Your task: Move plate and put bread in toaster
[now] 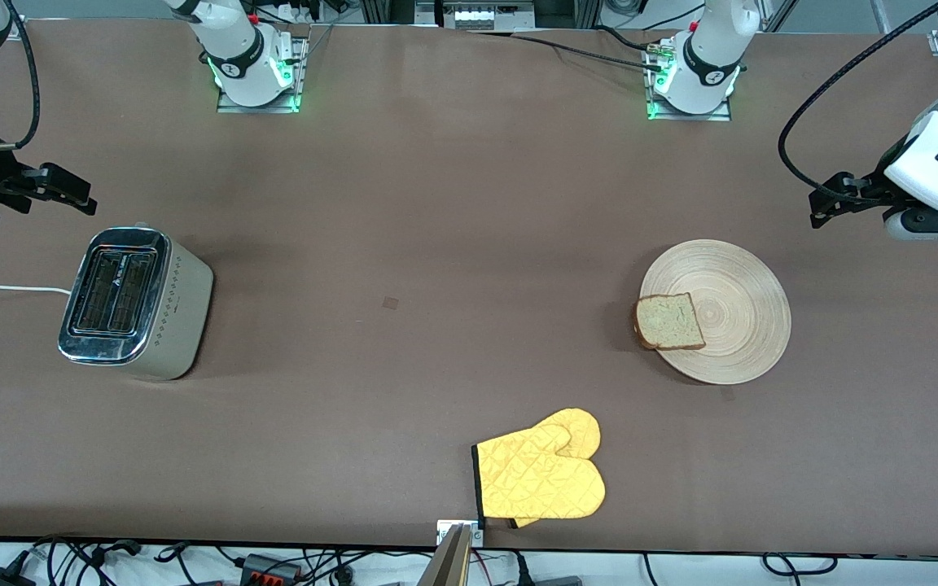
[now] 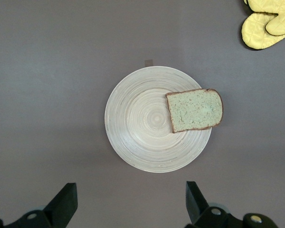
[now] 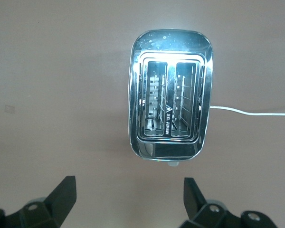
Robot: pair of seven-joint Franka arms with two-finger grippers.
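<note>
We find both arms cut off by the front view's side edges. The oven mitt [image 2: 268, 23] runs past the left wrist view's edge. The toaster's cord [image 1: 5, 288] leaves the front view, its plug unseen. The toaster [image 1: 135, 303] label is too small to read.

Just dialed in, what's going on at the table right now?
Nothing is being handled yet. The bread lies on the plate toward the left arm's end of the table, overhanging its rim. The left gripper hangs above the plate, jaws open and empty. The right gripper hangs over the toaster, jaws open; both slots look empty. A yellow oven mitt lies nearer the front camera.
</note>
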